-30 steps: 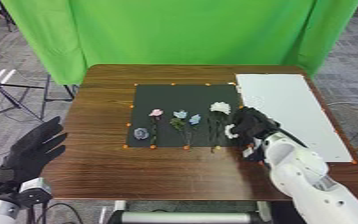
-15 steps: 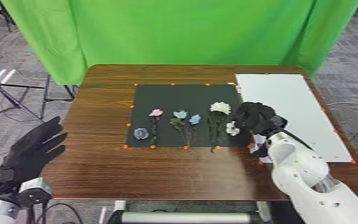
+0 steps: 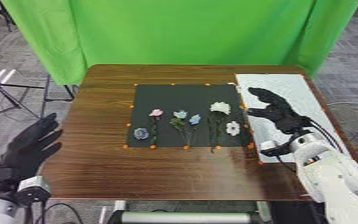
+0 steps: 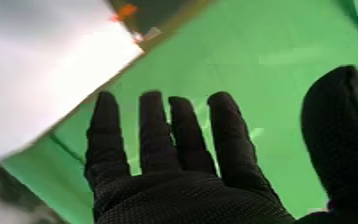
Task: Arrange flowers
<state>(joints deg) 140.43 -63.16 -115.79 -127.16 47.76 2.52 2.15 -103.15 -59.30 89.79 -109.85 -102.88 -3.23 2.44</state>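
You have the flowers (image 3: 220, 107) lying on the black mat (image 3: 171, 95), mid-frame; arranging looks nearly done. The right hand (image 3: 282, 112), open and empty, is over the white board (image 3: 282, 84) at right; the left hand (image 3: 21, 154) is open, lower left. Next, probably withdraw clear.
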